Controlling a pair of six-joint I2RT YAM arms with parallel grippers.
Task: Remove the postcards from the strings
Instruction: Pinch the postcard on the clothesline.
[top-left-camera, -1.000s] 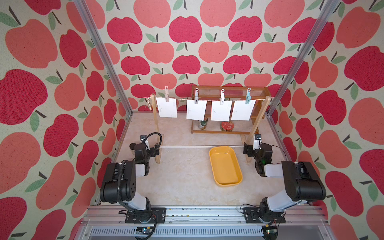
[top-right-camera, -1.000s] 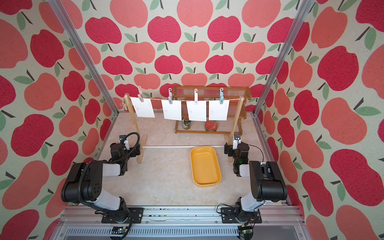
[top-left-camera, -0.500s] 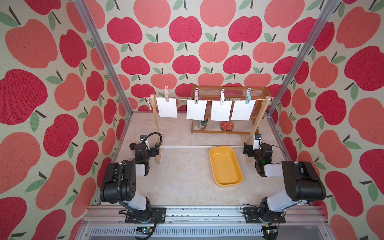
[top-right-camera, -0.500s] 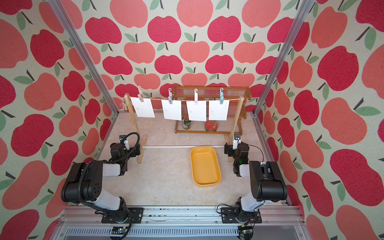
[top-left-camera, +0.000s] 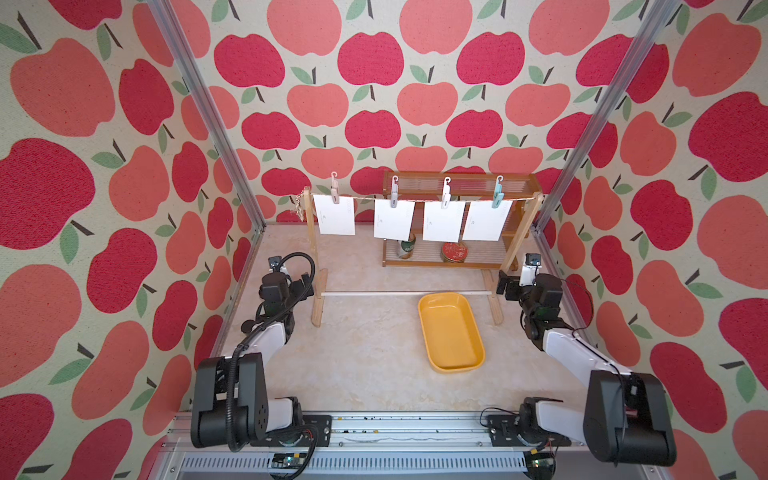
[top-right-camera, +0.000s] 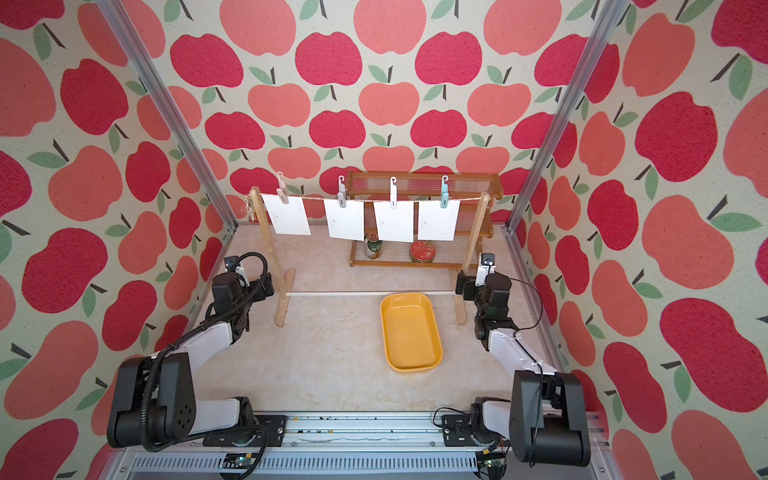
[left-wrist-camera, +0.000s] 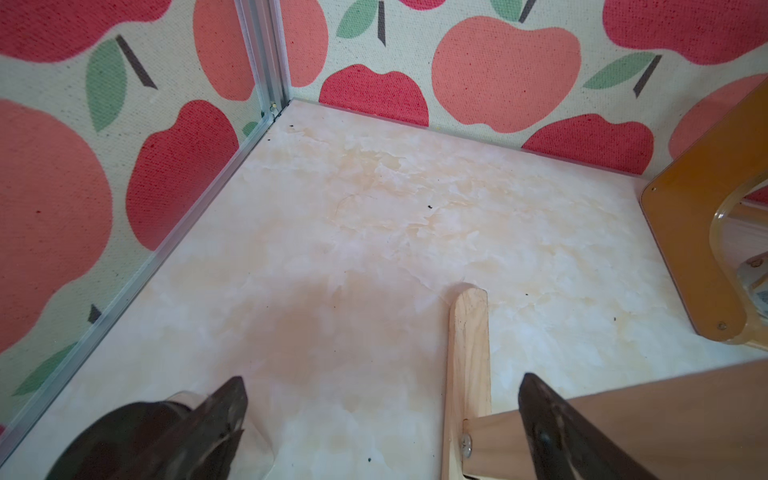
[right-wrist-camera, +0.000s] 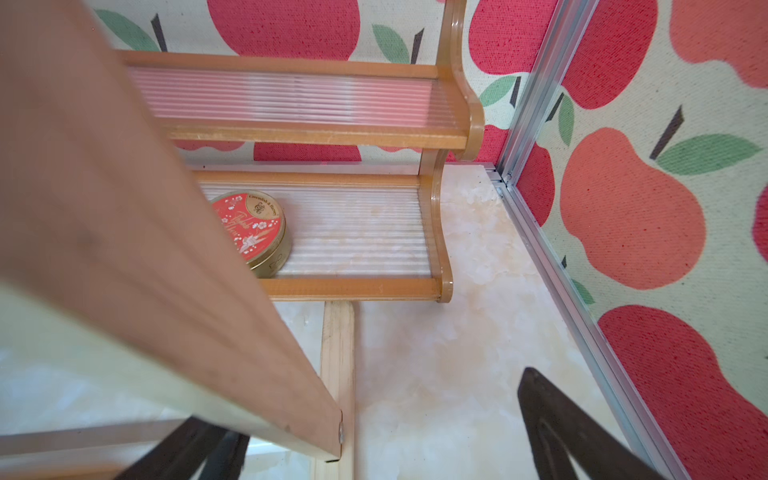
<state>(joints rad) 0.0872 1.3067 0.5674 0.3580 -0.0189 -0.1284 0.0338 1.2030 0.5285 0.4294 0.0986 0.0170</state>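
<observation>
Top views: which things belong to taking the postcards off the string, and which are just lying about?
Job: four postcards; string; clothespins pinning them; wooden posts holding the string; yellow tray, probably the drop spot.
Lying about: brown shelf; red tin and small can on it.

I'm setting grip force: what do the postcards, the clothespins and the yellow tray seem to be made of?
Postcards: thin matte white paper or card, hanging flat without glare.
Clothespins: probably plastic, smooth pastel bodies with moulded hooks.
Yellow tray: likely plastic or melamine, uniform colour, rounded rim, soft sheen.
</observation>
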